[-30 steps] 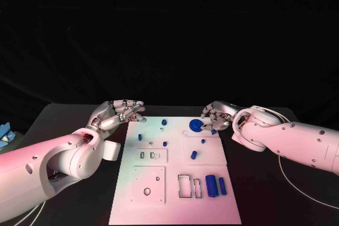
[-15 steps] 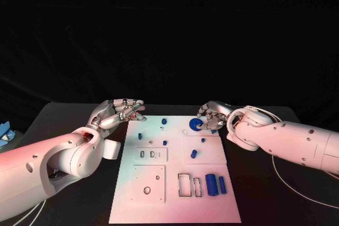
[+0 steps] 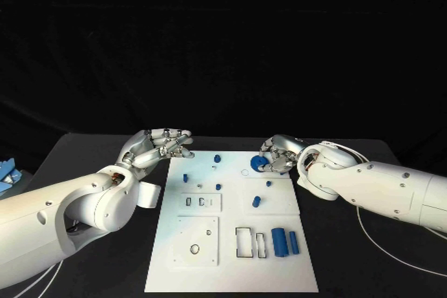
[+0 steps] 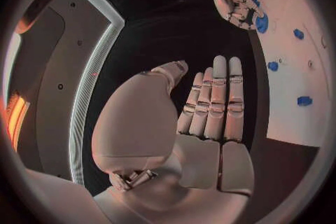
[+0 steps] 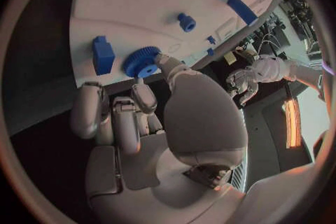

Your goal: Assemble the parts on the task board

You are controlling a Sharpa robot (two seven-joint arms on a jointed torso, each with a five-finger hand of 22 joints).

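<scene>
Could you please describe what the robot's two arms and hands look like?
Both arms are smooth, rounded white shells with small dark screw dots. The left arm and right arm each end in a silver, segmented, many-fingered hand: left hand, right hand. A thin white cable trails beneath the right arm.

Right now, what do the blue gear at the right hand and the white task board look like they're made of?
The blue gear looks like moulded or printed plastic: one even matte blue, small teeth round the rim, no metallic shine. The task board looks like a rigid white plate, plastic or painted, with a smooth matte face and clean-cut slots; the pictures can't settle which. The right hand touches the gear with silver, metallic-looking fingers.
</scene>
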